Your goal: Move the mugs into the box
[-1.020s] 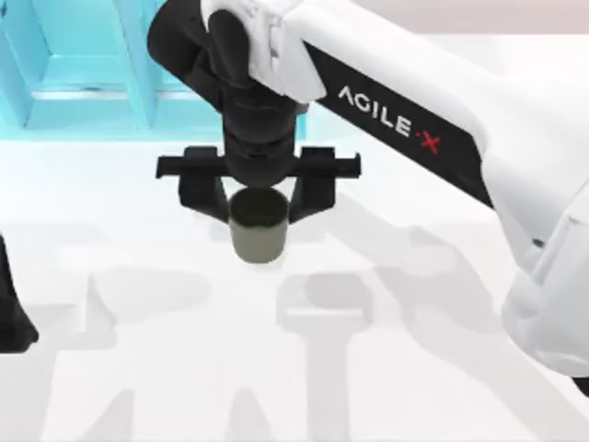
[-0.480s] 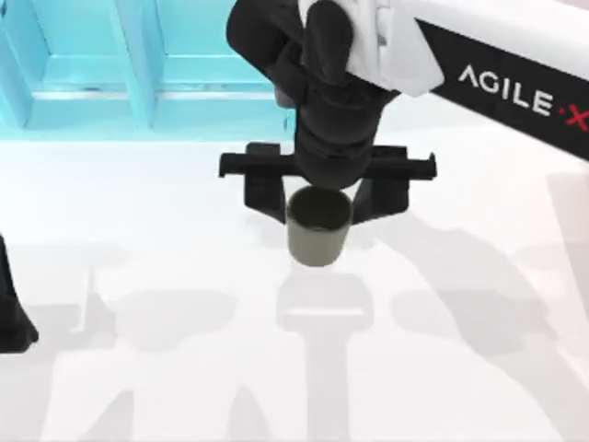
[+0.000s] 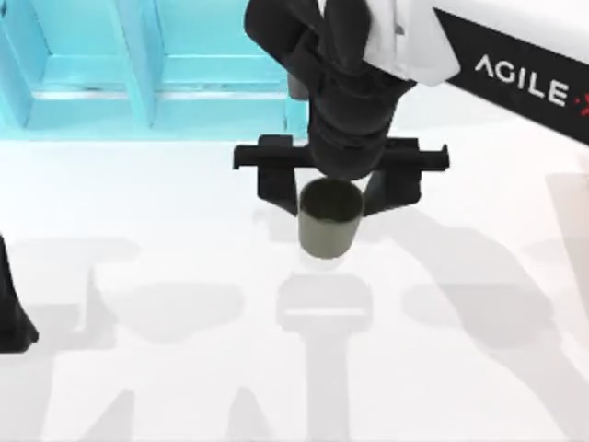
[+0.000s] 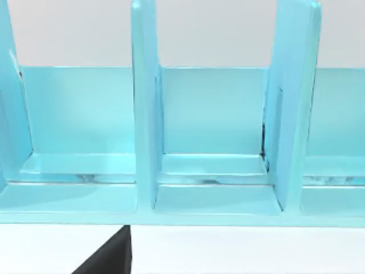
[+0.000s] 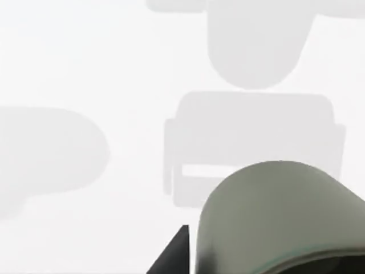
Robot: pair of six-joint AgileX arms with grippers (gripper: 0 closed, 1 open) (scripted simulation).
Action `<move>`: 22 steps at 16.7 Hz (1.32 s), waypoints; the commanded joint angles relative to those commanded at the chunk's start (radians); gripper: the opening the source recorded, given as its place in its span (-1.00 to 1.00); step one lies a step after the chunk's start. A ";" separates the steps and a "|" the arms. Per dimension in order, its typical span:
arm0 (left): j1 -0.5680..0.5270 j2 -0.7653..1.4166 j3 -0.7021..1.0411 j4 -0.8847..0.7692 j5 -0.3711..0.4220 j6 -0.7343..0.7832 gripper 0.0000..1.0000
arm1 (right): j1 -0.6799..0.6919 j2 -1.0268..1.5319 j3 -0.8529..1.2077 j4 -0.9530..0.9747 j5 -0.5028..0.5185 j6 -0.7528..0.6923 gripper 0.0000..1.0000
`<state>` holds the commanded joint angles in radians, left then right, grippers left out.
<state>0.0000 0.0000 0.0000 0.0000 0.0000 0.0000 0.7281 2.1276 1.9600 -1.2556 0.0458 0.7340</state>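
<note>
Jaws of the right gripper [image 3: 329,195] clamp one mug [image 3: 328,219] mid-frame, carrying it; next, a move farther to the right, away from the box [image 3: 110,83] at upper left.

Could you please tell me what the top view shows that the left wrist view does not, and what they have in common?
The top view alone shows the right pincer holding an olive-grey mug upright above the white table, near the box's right end, with shadows below. At its left edge is a dark piece of the left arm.

The left wrist view alone looks into the box's compartments from the side, showing the upright dividers and back wall.

Both share the light blue box and the white table.
</note>
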 joint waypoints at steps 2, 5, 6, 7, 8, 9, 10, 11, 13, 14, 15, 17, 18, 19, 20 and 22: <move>0.000 0.000 0.000 0.000 0.000 0.000 1.00 | -0.074 -0.021 -0.017 -0.005 -0.008 -0.074 -1.00; 0.000 0.000 0.000 0.000 0.000 0.000 1.00 | -0.256 -0.072 -0.066 -0.016 -0.025 -0.255 -1.00; 0.000 0.000 0.000 0.000 0.000 0.000 1.00 | -0.333 -0.093 -0.087 -0.020 -0.031 -0.332 -1.00; 0.000 0.000 0.000 0.000 0.000 0.000 1.00 | -0.417 -0.116 -0.111 -0.025 -0.038 -0.416 -1.00; 0.000 0.000 0.000 0.000 0.000 0.000 1.00 | -0.507 -0.140 -0.136 -0.029 -0.044 -0.505 -1.00; 0.000 0.000 0.000 0.000 0.000 0.000 1.00 | -0.600 -0.165 -0.163 -0.033 -0.050 -0.597 -1.00; 0.000 0.000 0.000 0.000 0.000 0.000 1.00 | -0.694 -0.192 -0.190 -0.036 -0.056 -0.691 -1.00; 0.000 0.000 0.000 0.000 0.000 0.000 1.00 | -0.786 -0.219 -0.217 -0.038 -0.063 -0.783 -1.00; 0.000 0.000 0.000 0.000 0.000 0.000 1.00 | -0.950 -0.273 -0.269 -0.041 -0.075 -0.947 -1.00; 0.000 0.000 0.000 0.000 0.000 0.000 1.00 | -1.019 -0.298 -0.293 -0.041 -0.081 -1.016 -1.00; 0.000 0.000 0.000 0.000 0.000 0.000 1.00 | -1.076 -0.322 -0.314 -0.040 -0.087 -1.073 -1.00; 0.000 0.000 0.000 0.000 0.000 0.000 1.00 | -1.158 -0.361 -0.349 -0.038 -0.098 -1.155 -1.00; 0.000 0.000 0.000 0.000 0.000 0.000 1.00 | -1.184 -0.375 -0.361 -0.037 -0.103 -1.181 -1.00; 0.000 0.000 0.000 0.000 0.000 0.000 1.00 | -1.197 -0.382 -0.368 -0.036 -0.105 -1.195 -1.00; 0.000 0.000 0.000 0.000 0.000 0.000 1.00 | -1.201 -0.385 -0.370 -0.036 -0.106 -1.199 -1.00; 0.000 0.000 0.000 0.000 0.000 0.000 1.00 | -1.201 -0.385 -0.370 -0.036 -0.106 -1.199 -1.00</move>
<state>0.0000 0.0000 0.0000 0.0000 0.0000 0.0000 -0.4733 1.7430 1.5901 -1.2913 -0.0603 -0.4645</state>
